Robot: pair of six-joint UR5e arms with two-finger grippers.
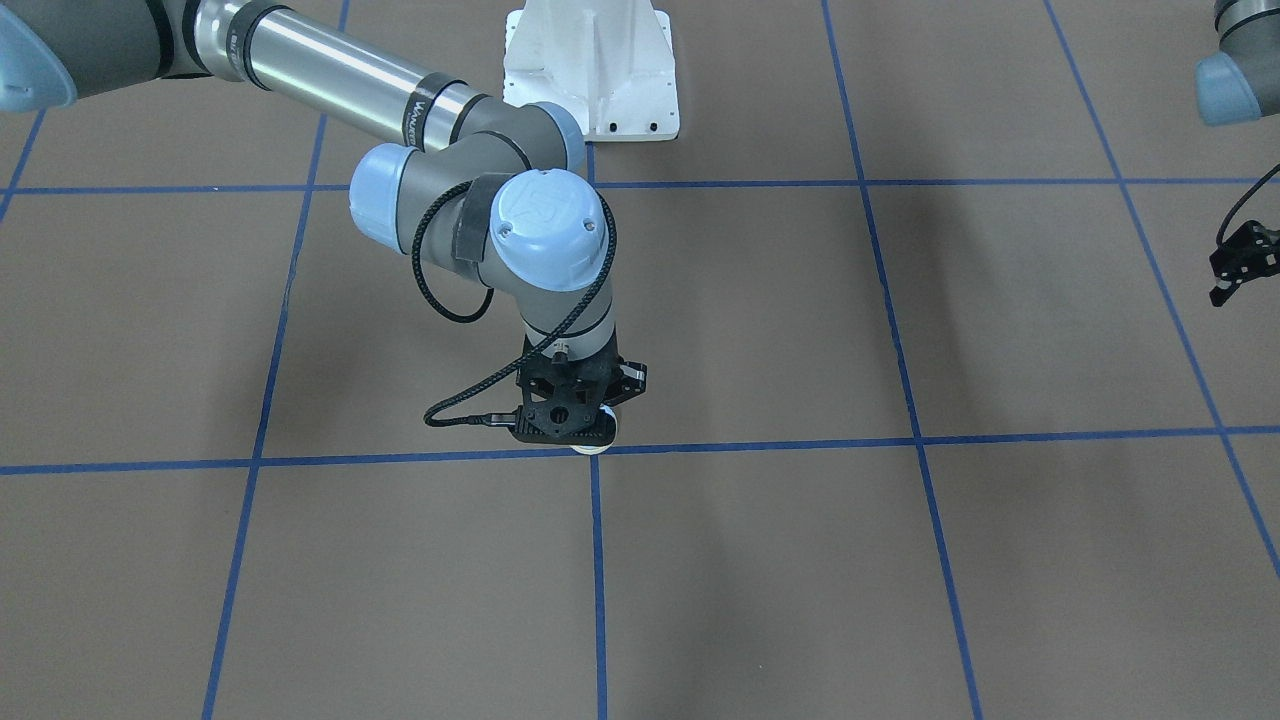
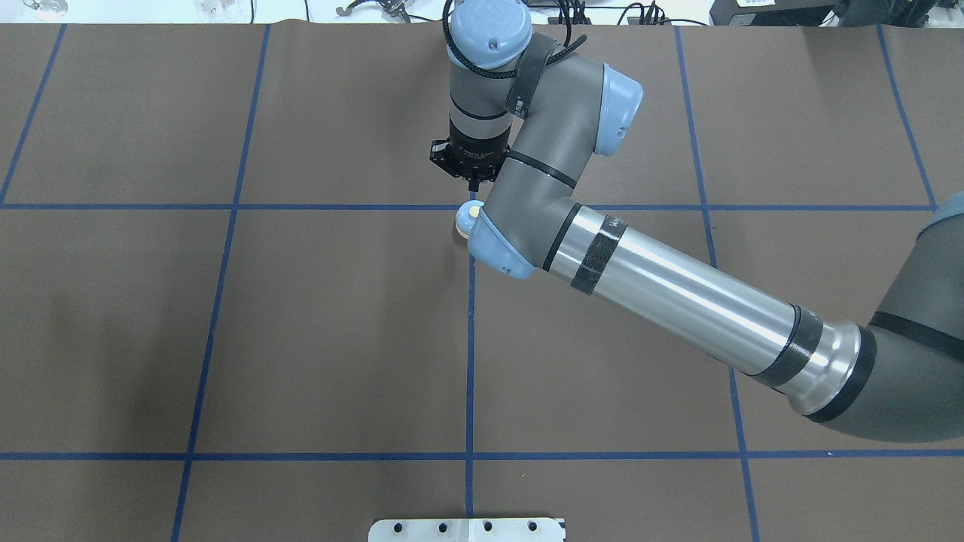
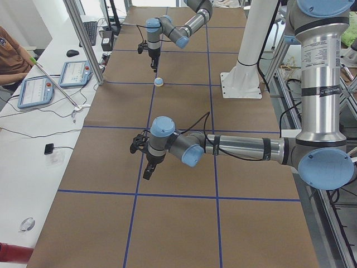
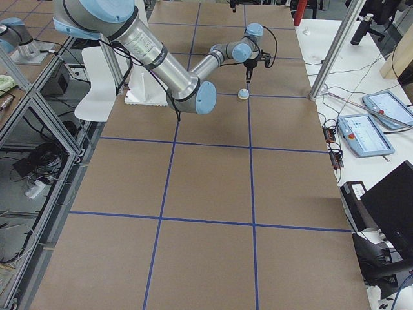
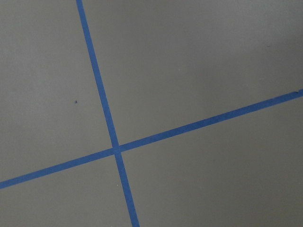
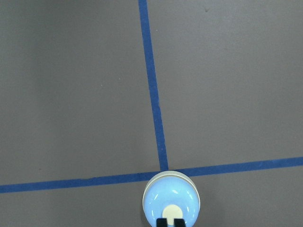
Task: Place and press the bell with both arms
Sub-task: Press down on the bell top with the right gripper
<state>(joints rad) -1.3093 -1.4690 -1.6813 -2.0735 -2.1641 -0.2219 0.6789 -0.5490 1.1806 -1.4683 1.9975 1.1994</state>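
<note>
Directly beneath the right gripper (image 6: 170,222) sits the small light-blue dome-shaped desk bell (image 6: 171,201), with its cream round button and cream base rim. The gripper points straight down, its two black fingers (image 6: 163,222) drawn narrow, almost side by side. In the wrist view they lie over the bell's button. Both side views show a gap of air between the fingertips and the bell (image 3: 159,82), so gripper and bell are apart. The bell stands upright on the brown paper-covered table (image 2: 339,339), touching a crossing of the blue tape lines (image 6: 151,94) on the side towards the robot. Seen from behind the robot, the grey-silver right arm (image 2: 678,293) reaches in at a slant, and one of its light-blue joint caps covers part of the bell (image 2: 468,215). From across the table only a sliver of cream rim (image 1: 590,448) shows under the gripper's black body.

Well away from the bell, towards the robot's left, the left gripper (image 3: 148,166) hangs above bare table on the other grey-silver arm (image 3: 240,148). Its wrist camera sees only brown paper and another tape crossing. Whether its fingers are wide or narrow I cannot tell.
</note>
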